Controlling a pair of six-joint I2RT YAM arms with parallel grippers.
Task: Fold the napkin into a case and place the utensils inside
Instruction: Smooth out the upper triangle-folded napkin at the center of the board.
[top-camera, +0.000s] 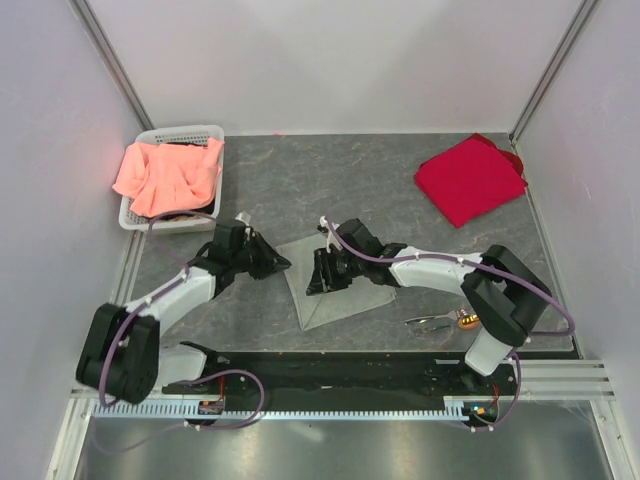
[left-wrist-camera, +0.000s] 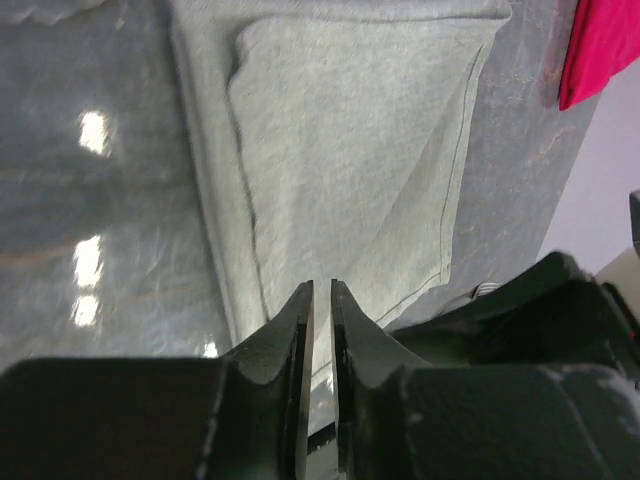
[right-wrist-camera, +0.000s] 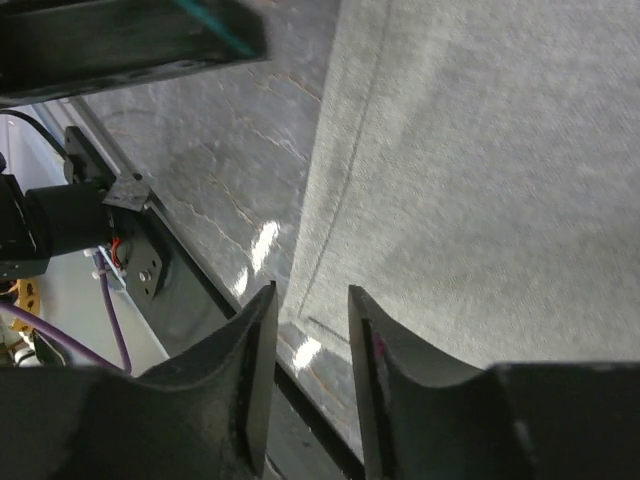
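The napkin (top-camera: 340, 285) is lying mid-table as a flat, roughly four-sided sheet, one corner pointing towards the arms. It is sitting between the two grippers. The left gripper (top-camera: 278, 262) is reaching in at its left corner and the right gripper (top-camera: 320, 275) is hovering over its left part.

Only the overhead camera is showing the utensils (top-camera: 445, 321) clearly. They are lying near the right arm's base, well apart from the cloth, with the orange-brown end to the right. It alone is also taking in the white basket (top-camera: 185, 131) with the salmon-orange cloth (top-camera: 165, 175) at the far left.

The left wrist camera is picking up what the overhead misses: one layer lying doubled over another, a stitched hem, and the fingers drawn almost together on the cloth's near edge. A sliver of the red cloth (left-wrist-camera: 605, 45) is peeking in at top right.

The right wrist camera is showing its fingers standing apart over the hemmed border, gripping nothing, with a purple cable (right-wrist-camera: 110, 310) off to the side.
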